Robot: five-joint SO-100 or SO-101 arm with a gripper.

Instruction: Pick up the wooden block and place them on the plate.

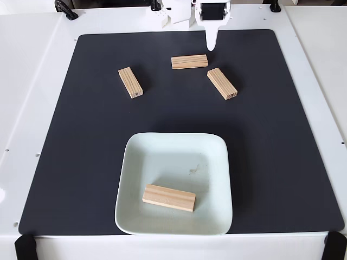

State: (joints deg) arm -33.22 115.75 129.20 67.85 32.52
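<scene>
A pale mint-white plate [173, 149] sits at the front middle of the black mat, with one wooden block [169, 197] lying in its near half. Three more wooden blocks lie on the mat further back: one at the left [130, 82], one in the middle [189, 62], and one at the right [222, 83]. My white gripper [210, 45] hangs at the back edge of the mat, its fingers pointing down just behind the middle block. The fingers look pressed together with nothing between them.
The black mat [81, 162] covers most of the white table [32, 81]. The arm's base stands at the back middle. Black clamps sit at the table's front corners [24, 246] and along the back edge [65, 10].
</scene>
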